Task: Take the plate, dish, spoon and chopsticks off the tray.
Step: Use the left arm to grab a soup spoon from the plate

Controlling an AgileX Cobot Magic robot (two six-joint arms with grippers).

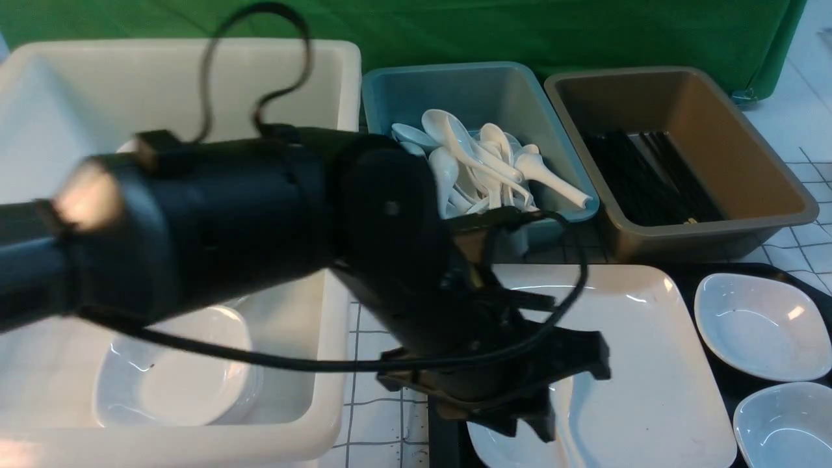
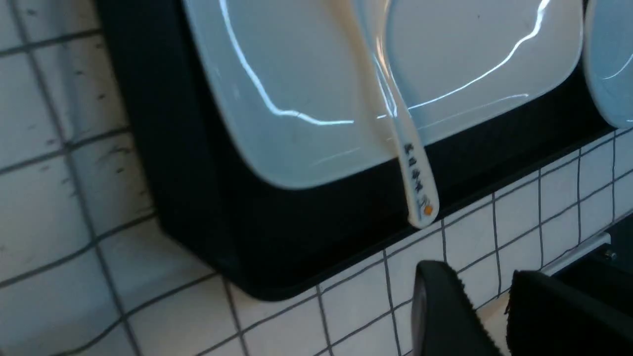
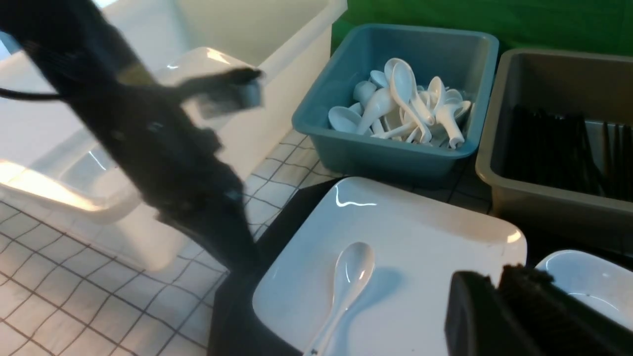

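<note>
The white spoon (image 2: 401, 129) lies on the large square plate (image 2: 296, 74), its handle reaching over the plate's rim toward the edge of the black tray (image 2: 198, 198). My left gripper (image 2: 479, 277) hovers open and holds nothing, just outside the tray's near edge, short of the handle's end. In the front view it (image 1: 520, 426) hangs over the plate's (image 1: 637, 351) near-left corner. Two small dishes (image 1: 760, 325) (image 1: 786, 422) sit on the tray's right side. My right gripper (image 3: 494, 279) is partly open and empty above the plate's right part. No chopsticks show on the tray.
A teal tub (image 1: 390, 91) with several white spoons and a grey-brown tub (image 1: 734, 123) with several black sticks stand behind the tray. A large white bin (image 1: 325, 312) with stacked dishes is at the left. My left arm (image 1: 227, 214) hides much of the middle.
</note>
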